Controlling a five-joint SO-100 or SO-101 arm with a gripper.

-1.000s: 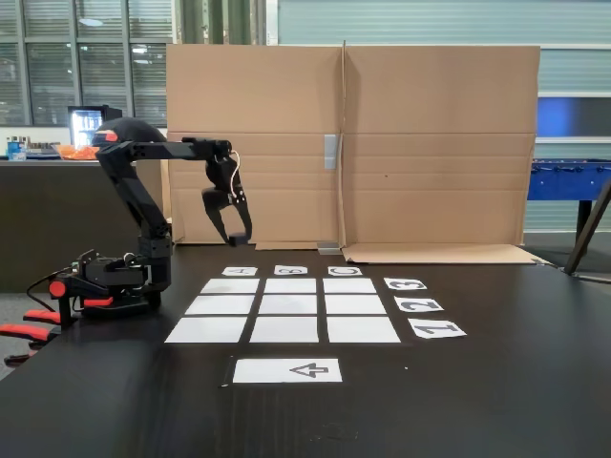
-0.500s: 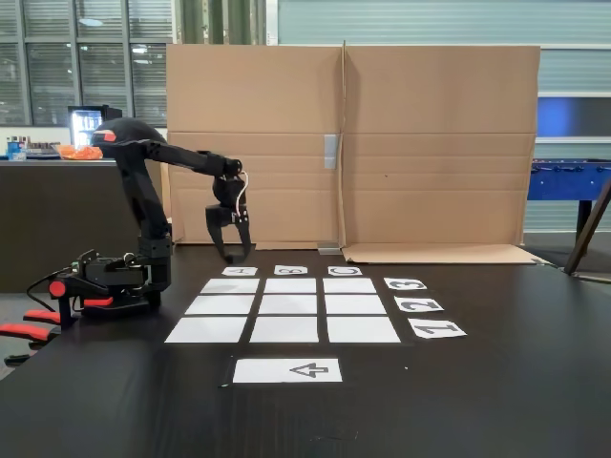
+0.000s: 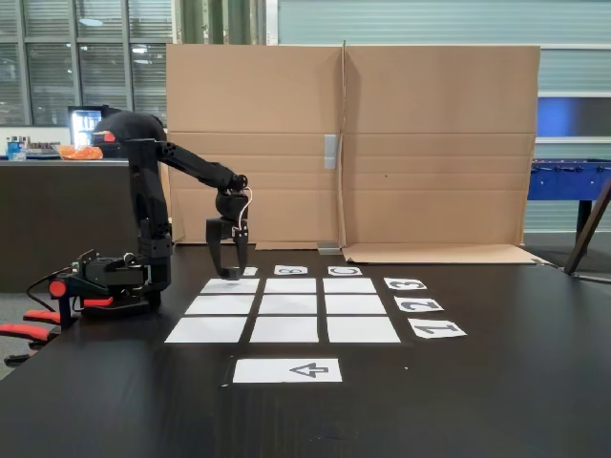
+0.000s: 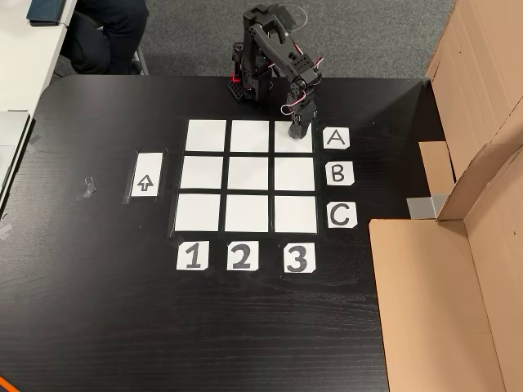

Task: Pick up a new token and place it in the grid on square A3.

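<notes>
The grid (image 3: 289,305) of white paper cells lies on the black table, also seen from above in the other view (image 4: 249,173). Square A3 (image 3: 229,286) is the far-left cell in the fixed view and the top-right cell (image 4: 284,145) in the other view, beside label A (image 4: 335,138). My gripper (image 3: 227,273) points straight down with its tips just above or touching that square (image 4: 297,130). The fingers stand a little apart. The token cannot be made out against the dark fingers.
A paper strip with an arrow (image 3: 286,370) lies in front of the grid. A cardboard wall (image 3: 430,143) stands behind the table. The arm's base (image 3: 105,281) sits to the left of the grid. A person's legs (image 4: 106,28) show beyond the table.
The arm has reached forward and lowered: the gripper dropped from mid-height in front of the cardboard down onto the far-left cell of the grid.
</notes>
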